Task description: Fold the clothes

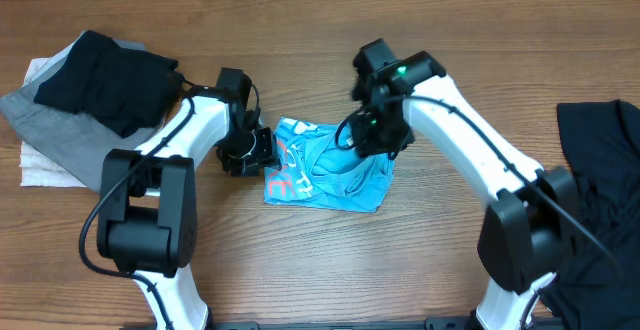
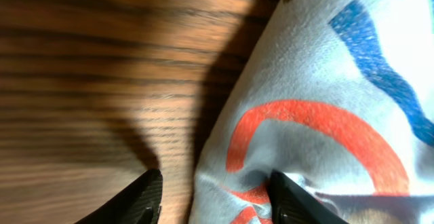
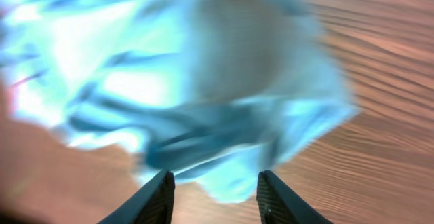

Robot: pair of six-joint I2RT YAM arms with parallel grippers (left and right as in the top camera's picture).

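pretty much all you get for a backdrop is a brown wood-grain tabletop; it fills the overhead view edge to edge, grain running left to right; lighting comes from above, even and kinda warm, shadows short and soft; up close in the left wrist view the wood looks glossy with dark streaks

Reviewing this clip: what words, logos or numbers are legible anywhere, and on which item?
No text reads whole.
light blue T-shirt: large orange and blue lettering, crumpled and cropped, unreadable.
left black garment, right black garment, grey cloth: no print visible.
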